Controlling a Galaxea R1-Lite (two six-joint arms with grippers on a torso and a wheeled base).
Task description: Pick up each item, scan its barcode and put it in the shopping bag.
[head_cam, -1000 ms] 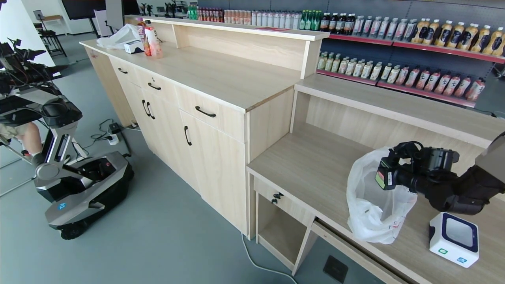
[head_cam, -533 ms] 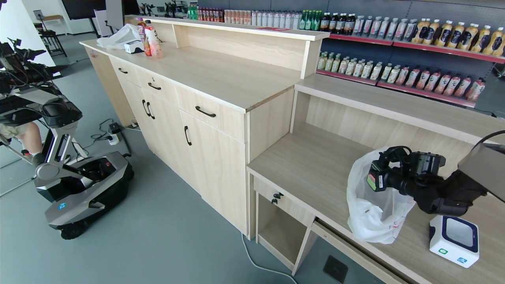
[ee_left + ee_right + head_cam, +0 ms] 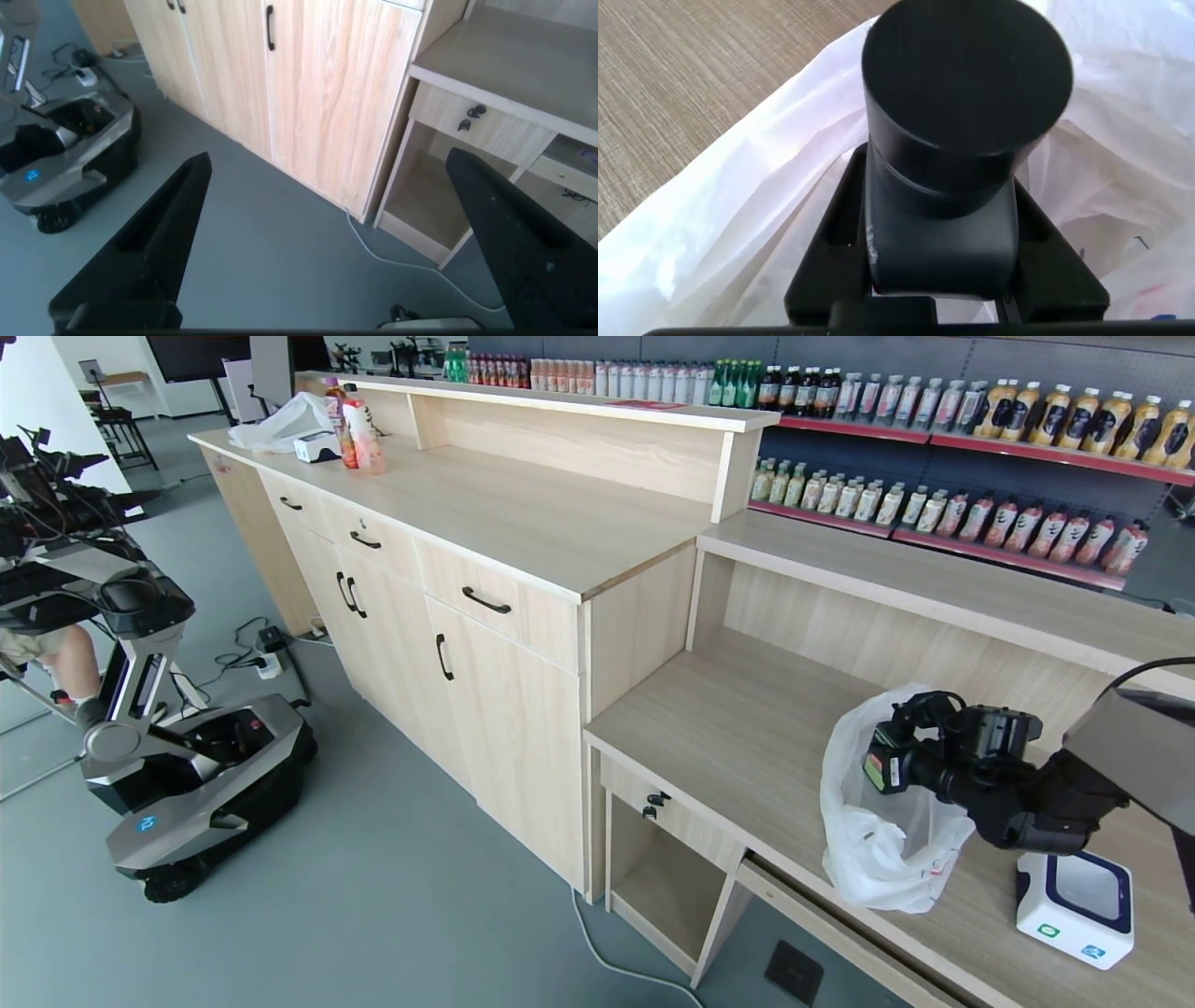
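Bag (image 3: 864, 859): sitting open on the bench (image 3: 747, 728), at 9 o'clock of the scanner (image 3: 1074, 907).
Right claw (image 3: 901, 761): clamping a dark can (image 3: 966, 140), holding it upright in the bag's mouth.
Left claw (image 3: 327, 168): hanging with fingers apart above the grey floor (image 3: 271, 219).

R gripper (image 3: 943, 238) grips a dark cylindrical item (image 3: 966, 84), black fingers (image 3: 831, 252) pressed vs. both sides of its body, flat round end facing cam. Behind and around it: white shopping bag (image 3: 729, 224), thin, crumpled plastic. Light wood-grain counter (image 3: 682, 65) beyond the bag's edge.
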